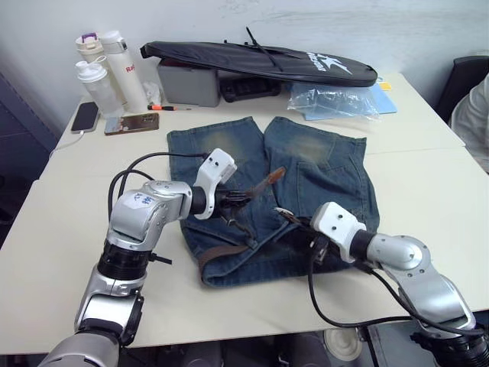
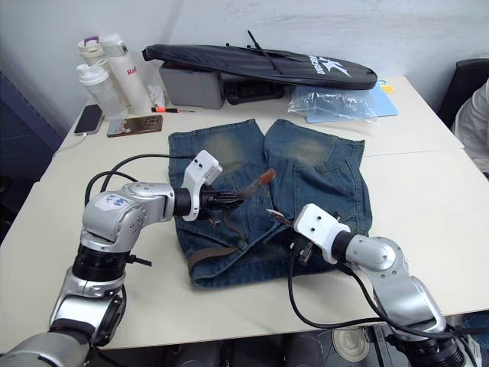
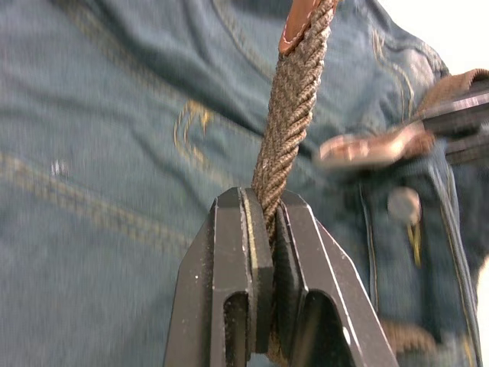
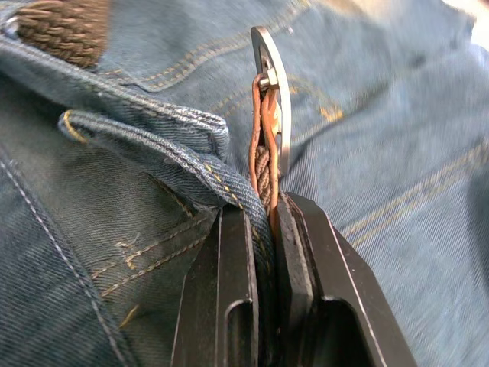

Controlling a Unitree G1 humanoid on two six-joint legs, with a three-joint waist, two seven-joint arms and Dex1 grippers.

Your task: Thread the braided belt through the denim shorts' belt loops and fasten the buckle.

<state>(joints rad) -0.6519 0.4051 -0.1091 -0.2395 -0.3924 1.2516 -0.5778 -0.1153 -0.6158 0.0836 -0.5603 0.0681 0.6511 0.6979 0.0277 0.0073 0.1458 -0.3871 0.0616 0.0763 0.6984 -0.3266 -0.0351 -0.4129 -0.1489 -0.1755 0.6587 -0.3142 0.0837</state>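
Left end effector (image 3: 263,229) on braided belt (image 3: 294,99)

wall (image 1: 229,19): plain white | table (image 1: 428,191): cream top | chair (image 1: 462,80): black, at table's far right corner

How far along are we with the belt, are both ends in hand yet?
Done: dark-brown braided belt lies along the faded blue denim shorts' waistband. In hand: left gripper clamps the strap below its tan tip; right gripper clamps the strap at the silver metal buckle. Left: feeding tip into buckle, fastening.
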